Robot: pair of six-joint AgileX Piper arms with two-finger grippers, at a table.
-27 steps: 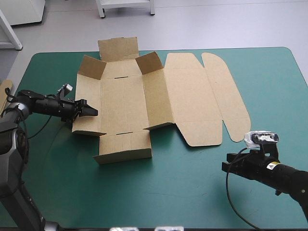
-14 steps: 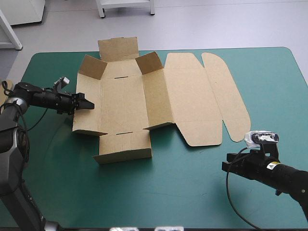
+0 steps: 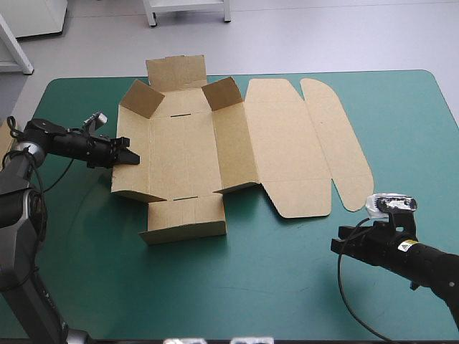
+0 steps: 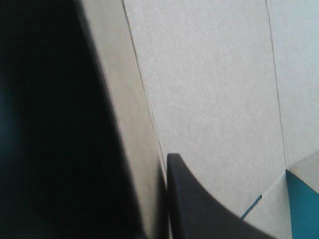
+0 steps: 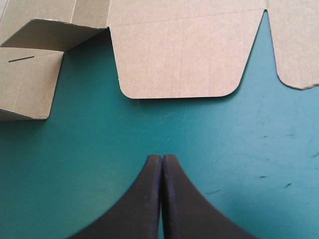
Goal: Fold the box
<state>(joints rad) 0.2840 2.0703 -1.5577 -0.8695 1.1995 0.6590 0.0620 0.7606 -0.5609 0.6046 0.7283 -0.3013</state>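
My left gripper: fingers pinched on the left wall of the box, with a strip of board between them. The wall's shadowed outer side fills the left of the wrist view as a dark mass, so I read this grip as likely, not certain.

My right gripper: fingers pressed together into one point, over bare teal-green cover at the table's near right, well apart from the box.

Box: brown, left of the table's middle, side walls and far corner flaps raised. Its lid lies flat to the right, with a rounded flap ahead of my right gripper.

Board scrap: at the table's left edge.
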